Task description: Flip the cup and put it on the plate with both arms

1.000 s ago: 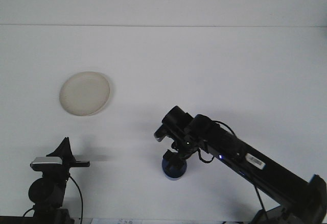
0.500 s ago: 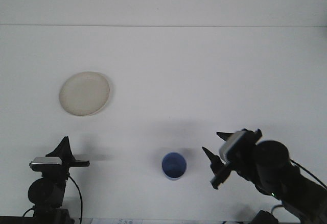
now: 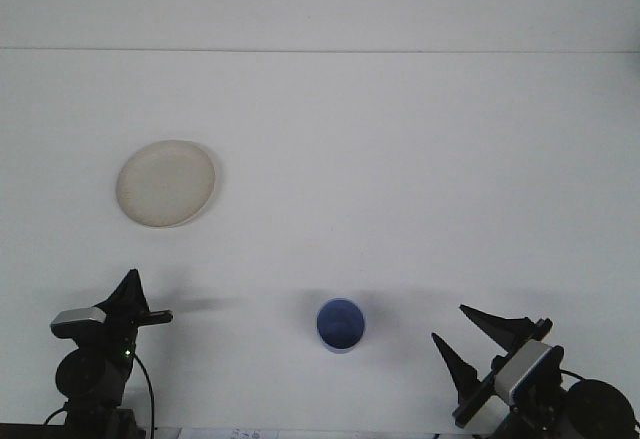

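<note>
My left gripper is far to the left of the blue cup, low at the near edge of the white table. From this angle I see one dark pointed finger standing up and a thin bar going to the right, so I cannot tell if its jaws are apart or together. It holds nothing that I can see. A black cable hangs down below it.

The round cream plate lies on the table up and to the left of the cup, well apart from it. Nothing is on the plate.

The blue cup stands upright on the table with its mouth facing up; I can look into its blue inside. It is alone, and no gripper touches it. It is between my two grippers, a little nearer to the right one.

My right gripper is to the right of the cup and a little lower, near the bottom edge of the view. Its two black pointed fingers are spread apart and point up and to the left, toward the side where the cup is. Between them there is only the white table, so this gripper is released and grasps nothing. Its grey wrist block sits behind the fingers, further right from the cup.
</note>
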Available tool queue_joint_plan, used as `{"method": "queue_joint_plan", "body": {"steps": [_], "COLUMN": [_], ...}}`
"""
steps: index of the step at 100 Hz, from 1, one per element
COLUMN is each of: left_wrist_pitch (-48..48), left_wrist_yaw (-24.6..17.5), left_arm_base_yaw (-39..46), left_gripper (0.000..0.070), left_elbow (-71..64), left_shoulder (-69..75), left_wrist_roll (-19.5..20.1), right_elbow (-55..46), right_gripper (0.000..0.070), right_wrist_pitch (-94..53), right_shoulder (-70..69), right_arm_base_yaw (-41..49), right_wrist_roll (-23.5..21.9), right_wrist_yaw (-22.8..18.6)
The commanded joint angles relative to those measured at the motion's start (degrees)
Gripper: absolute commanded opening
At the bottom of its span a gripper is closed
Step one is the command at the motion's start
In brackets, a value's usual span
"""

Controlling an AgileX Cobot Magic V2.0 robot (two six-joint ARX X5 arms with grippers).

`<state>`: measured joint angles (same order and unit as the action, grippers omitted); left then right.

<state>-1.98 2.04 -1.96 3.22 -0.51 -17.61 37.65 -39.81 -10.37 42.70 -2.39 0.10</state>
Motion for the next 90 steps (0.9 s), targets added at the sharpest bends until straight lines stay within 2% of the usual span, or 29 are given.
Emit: {"method": "queue_joint_plan", "body": {"steps": [1,12,19,22,28,36,41,48,63,77,90], "left_wrist_pitch": [-0.7,-4.6,-7.8,-9.2,-11.9,-14.8,-16.6,-19.2,-23.8,-27.2,-29.4], "left_wrist_yaw": [-3.5,-9.7,-14.1,-16.4,-21.1,-27.9,-31.0,-33.7,-32.9,-25.8,-20.9], "left_arm_base_yaw": [0.0,0.0,-0.4,-0.7,-1.7,-4.1,-6.5,-11.1,-24.2,-35.6,-42.2], "left_gripper": [0.0015,0.0015,0.0026,0.0065,0.0195,0.0313,0.0353,0.0354,0.0394,0.0394,0.0394], "left_elbow": [4.2,12.1,17.8,20.3,25.1,30.8,34.1,38.3,45.9,52.0,57.9], "left_shoulder": [-0.9,-5.5,-10.4,-12.9,-18.1,-25.5,-30.2,-36.6,-49.0,-59.9,-69.5], "left_wrist_roll": [-4.6,-4.9,-3.1,-2.2,-1.6,-1.0,-0.8,-0.8,2.1,3.7,4.2], "right_elbow": [0.1,0.1,0.1,0.1,0.1,0.1,0.1,0.1,0.1,0.1,0.1], "right_gripper": [0.0404,0.0404,0.0404,0.0404,0.0404,0.0404,0.0404,0.0404,0.0404,0.0404,0.0404], "right_wrist_pitch": [0.6,0.6,0.6,0.6,0.6,0.5,0.5,0.5,0.4,0.3,0.3], "right_shoulder": [-0.1,-0.2,-0.2,-0.2,-0.2,-0.2,-0.2,-0.2,-0.2,-0.2,-0.2], "right_arm_base_yaw": [0.5,0.5,0.5,0.5,0.5,0.5,0.5,0.5,0.5,0.5,0.5], "right_wrist_roll": [-0.8,-0.7,-0.3,-0.1,0.0,0.5,1.0,1.2,2.3,2.4,2.4], "right_wrist_yaw": [0.1,0.2,0.2,0.2,0.2,0.2,0.1,0.2,0.2,0.2,0.2]}}
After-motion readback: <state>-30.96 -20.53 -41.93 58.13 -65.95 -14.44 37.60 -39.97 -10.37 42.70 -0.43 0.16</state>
